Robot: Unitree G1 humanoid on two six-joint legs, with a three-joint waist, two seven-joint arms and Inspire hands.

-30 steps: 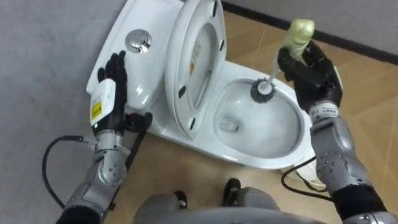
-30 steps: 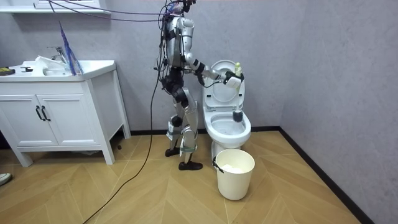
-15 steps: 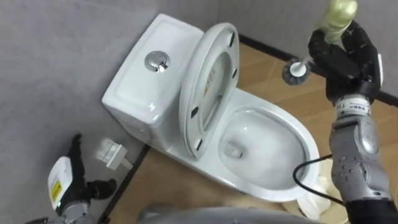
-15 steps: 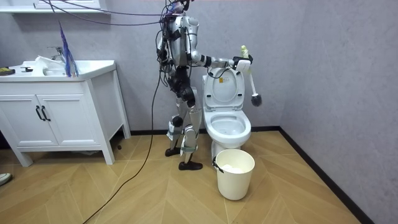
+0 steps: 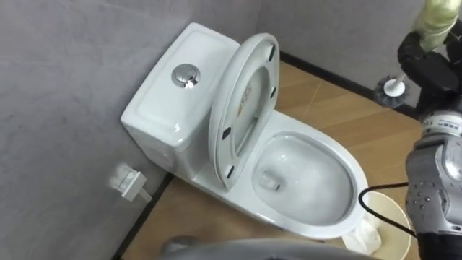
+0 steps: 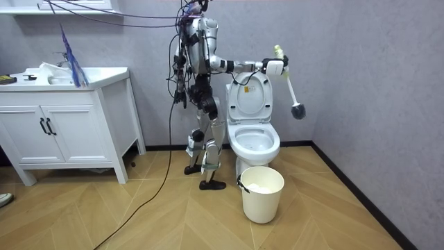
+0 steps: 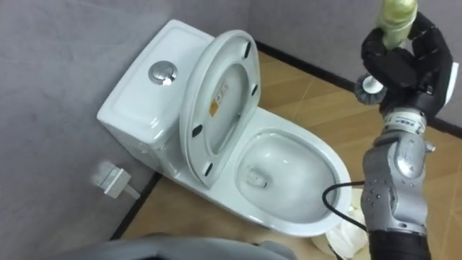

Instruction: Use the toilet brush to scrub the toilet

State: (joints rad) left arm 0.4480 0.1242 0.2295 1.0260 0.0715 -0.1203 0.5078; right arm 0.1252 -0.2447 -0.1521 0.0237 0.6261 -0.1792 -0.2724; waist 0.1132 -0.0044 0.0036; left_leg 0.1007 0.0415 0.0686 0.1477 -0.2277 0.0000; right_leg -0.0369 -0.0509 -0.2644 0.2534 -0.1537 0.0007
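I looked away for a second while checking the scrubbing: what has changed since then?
The right hand, still shut on the toilet brush, lifted it out of the bowl and swung it away to the room view's right. The seat stays raised; the bucket hasn't moved.

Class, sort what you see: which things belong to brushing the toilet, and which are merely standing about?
Belong to the job: toilet brush, gripped in the right hand; toilet, seat raised.
Standing about: white bucket before the toilet; white vanity cabinet.
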